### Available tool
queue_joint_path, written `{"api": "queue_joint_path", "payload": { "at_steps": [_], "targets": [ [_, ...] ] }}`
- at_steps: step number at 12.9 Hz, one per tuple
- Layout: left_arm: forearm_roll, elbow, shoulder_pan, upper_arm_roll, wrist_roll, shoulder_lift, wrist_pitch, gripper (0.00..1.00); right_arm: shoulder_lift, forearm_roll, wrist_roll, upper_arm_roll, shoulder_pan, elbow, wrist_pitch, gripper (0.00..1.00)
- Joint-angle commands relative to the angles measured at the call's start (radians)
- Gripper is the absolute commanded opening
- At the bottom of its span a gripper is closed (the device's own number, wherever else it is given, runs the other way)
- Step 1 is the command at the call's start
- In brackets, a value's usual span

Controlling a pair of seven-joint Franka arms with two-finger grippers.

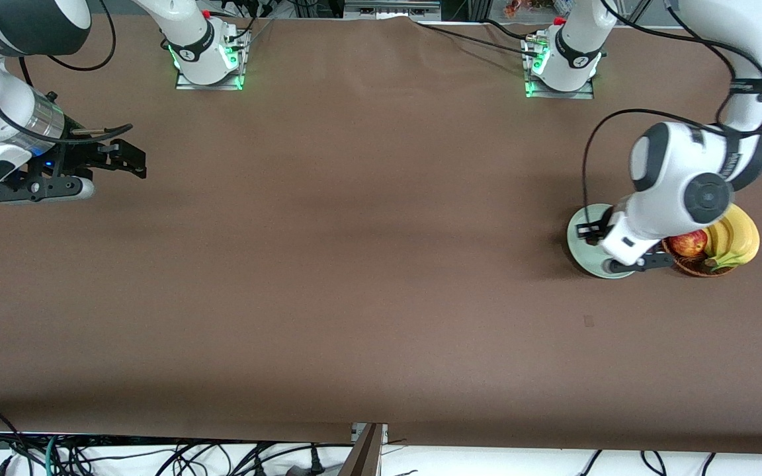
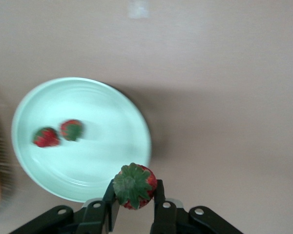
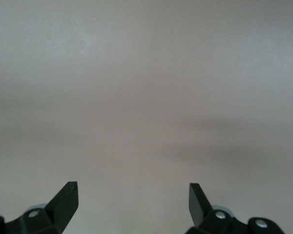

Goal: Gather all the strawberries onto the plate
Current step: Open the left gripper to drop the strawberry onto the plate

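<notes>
The plate holds two strawberries below the left gripper, which pinches a third strawberry; the right gripper waits, spread.

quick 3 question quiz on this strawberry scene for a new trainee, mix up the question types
1. True or false: the left gripper is shut on a strawberry.
2. How many strawberries already lie on the plate? A) none B) one C) two D) three
3. Fill in: the right gripper is ____ and waits over bare table at the right arm's end.

Key
1. True. The berry sits between the fingers, just at the plate's rim.
2. C. Two berries lie side by side on the plate, which stands beside the basket holding an apple and bananas.
3. open
</notes>
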Motion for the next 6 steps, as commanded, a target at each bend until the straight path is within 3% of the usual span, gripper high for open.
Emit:
{"api": "queue_joint_path", "payload": {
  "at_steps": [1, 4, 6],
  "targets": [
    [-0.037, -0.021, -0.002, 0.036, 0.118, 0.039, 0.037, 0.04, -0.032, -0.006, -0.024, -0.007, -0.012, -0.033, 0.017, 1.00],
    [-0.038, -0.111, -0.001, 0.036, 0.118, 0.106, 0.225, 0.05, -0.031, -0.003, -0.022, -0.009, -0.012, -0.018, 0.018, 1.00],
    [-0.037, -0.127, -0.001, 0.036, 0.120, 0.120, 0.255, 0.09, -0.003, -0.004, -0.003, -0.007, -0.012, 0.031, 0.008, 1.00]
  ]
}}
